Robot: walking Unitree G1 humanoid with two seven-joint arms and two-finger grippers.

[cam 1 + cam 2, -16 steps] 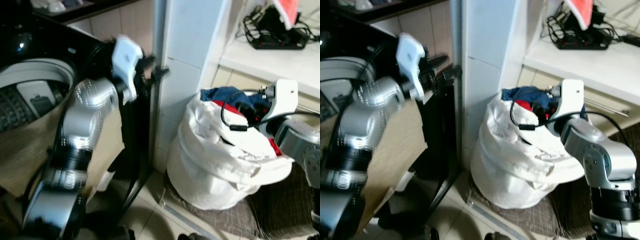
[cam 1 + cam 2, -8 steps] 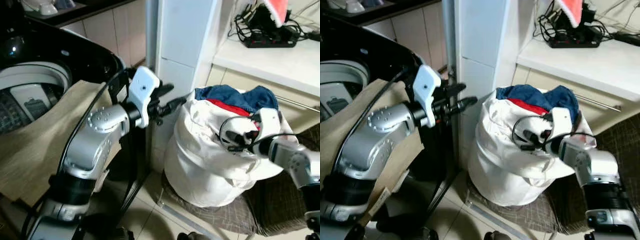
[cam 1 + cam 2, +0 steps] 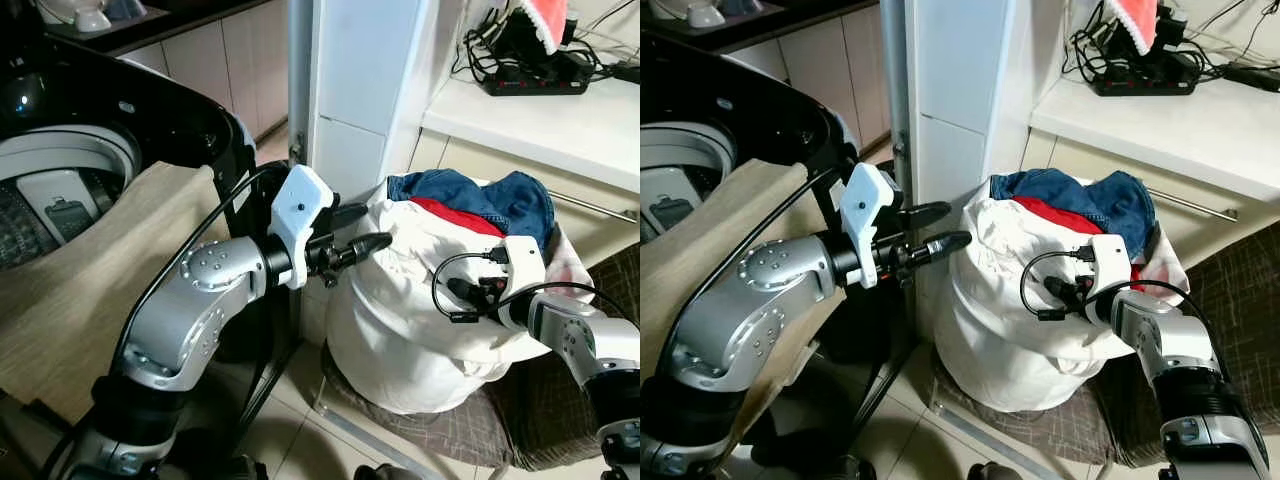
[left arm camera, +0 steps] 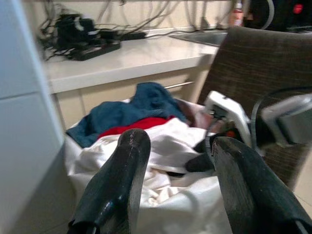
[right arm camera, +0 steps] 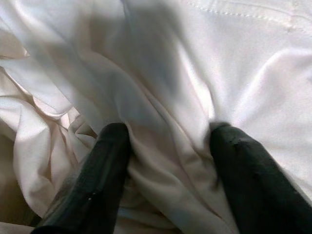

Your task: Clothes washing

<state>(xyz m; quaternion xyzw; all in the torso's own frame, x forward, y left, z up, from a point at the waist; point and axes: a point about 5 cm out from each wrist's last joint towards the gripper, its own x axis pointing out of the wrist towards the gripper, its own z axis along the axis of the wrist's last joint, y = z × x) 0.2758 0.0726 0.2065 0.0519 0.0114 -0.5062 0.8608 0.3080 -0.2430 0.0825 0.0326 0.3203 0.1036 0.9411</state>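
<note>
Low between the washing machine [image 3: 60,180] and the white counter [image 3: 540,110] stands a white laundry bag [image 3: 400,320], resting on a dark woven chair seat [image 3: 480,430] and pressed near the white pillar [image 3: 350,90]. Blue clothes [image 3: 480,195] and a red garment [image 3: 455,215] pile up above its rim. A beige cloth [image 3: 80,300] drapes over the machine's front edge, and the drum opening lies well to the left of the bag.

The left gripper [image 3: 362,228] hovers in the narrow gap beside the pillar, just at the bag's upper left edge, its fingers spread apart with nothing between them. The right gripper [image 5: 168,161] is pushed against the bag's right side, fingers apart and sunk into white fabric [image 5: 161,73].

From the left wrist, the bag's mouth is seen across to the chair back [image 4: 258,63] and the cables [image 4: 83,41] on the counter. From the right wrist, folds of white cloth bunch between the two fingers, though whether they pinch it cannot be told.
</note>
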